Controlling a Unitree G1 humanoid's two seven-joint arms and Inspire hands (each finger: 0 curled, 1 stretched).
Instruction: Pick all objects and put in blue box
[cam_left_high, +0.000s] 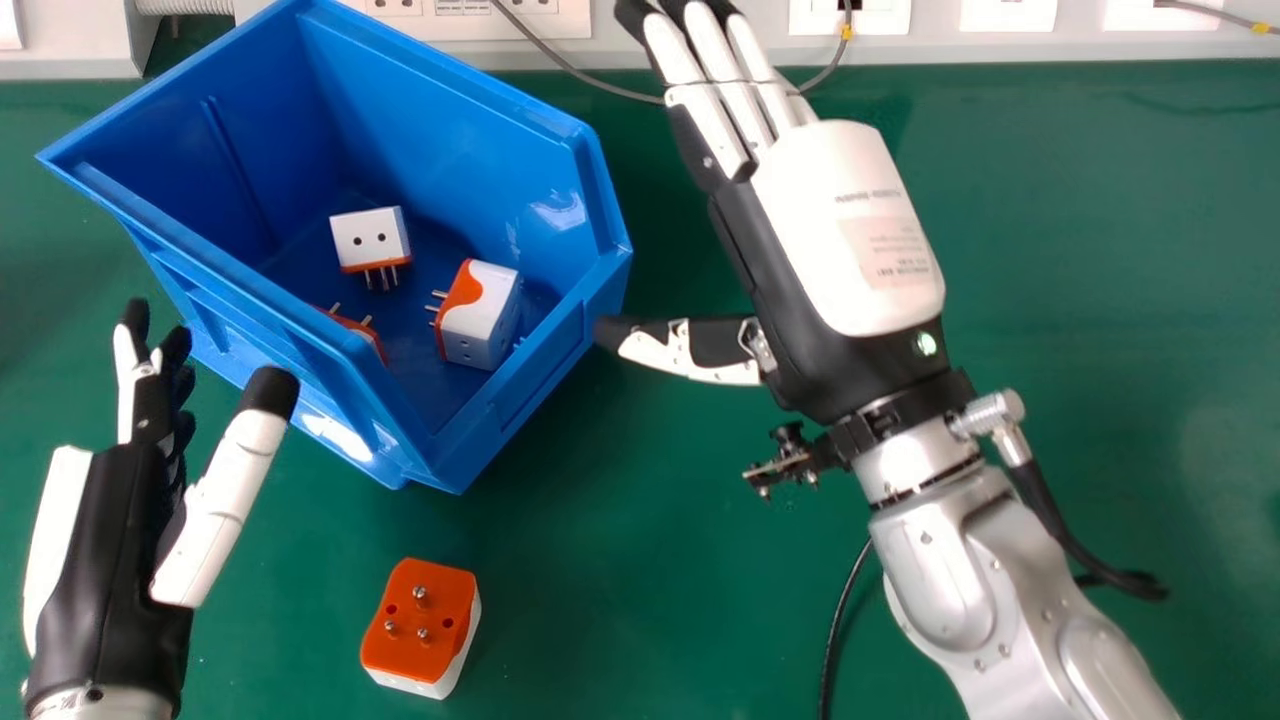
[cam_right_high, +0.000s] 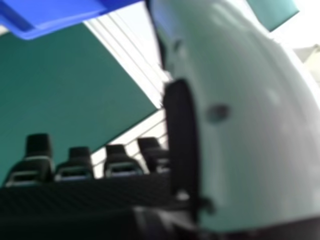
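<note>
- Plug adapter (cam_left_high: 418, 622) on table (cam_left_high: 620, 580), near side of blue box (cam_left_high: 535, 375); three others (cam_left_high: 482, 318) inside.
- Left hand (cam_left_high: 105, 560), right hand (cam_left_high: 850, 230): open, empty, beside box.
- Judged: final pick pending; next, grasp, lift over rim.

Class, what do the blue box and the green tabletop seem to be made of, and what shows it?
Blue box: looks like glossy moulded plastic; bright highlights sit on its wall, and ribs and rim run on in the same blue.
Green tabletop: probably a smooth rubber or vinyl covering, evenly coloured with a soft sheen; paint remains possible.
</note>
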